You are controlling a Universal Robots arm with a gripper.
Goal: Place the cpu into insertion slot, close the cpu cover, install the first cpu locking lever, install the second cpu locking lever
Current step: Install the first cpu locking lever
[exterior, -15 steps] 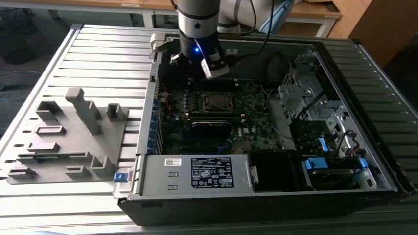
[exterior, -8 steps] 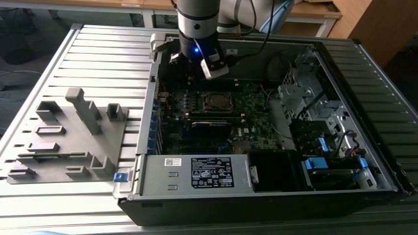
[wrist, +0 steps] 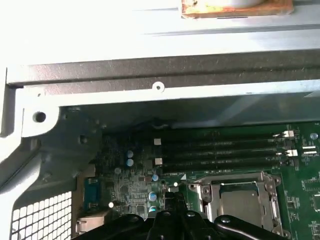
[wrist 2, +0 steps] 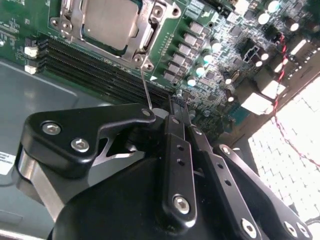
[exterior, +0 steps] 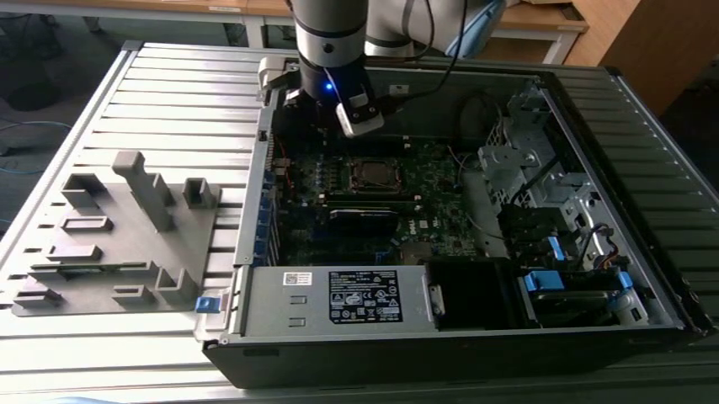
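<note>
Gripper [wrist 2: 176, 106], nearest the lens, has its fingers pressed together. They do not pinch the thin lever [wrist 2: 145, 87] rising beside them. Cpu [wrist 2: 107, 20] is seated in the slot [exterior: 349, 174], at 5 o'clock from my gripper in the exterior view. Cover [wrist 2: 149, 31] lies shut over it. That lever stands unlatched, and the second lever's state is unclear. Both latchings look outstanding.

I see the cpu [wrist 2: 107, 20] seated under its cover [wrist 2: 150, 37]. A thin lever [wrist 2: 145, 87] runs from the cover's corner to just beside my gripper [wrist 2: 178, 107], fingers pressed together.
</note>
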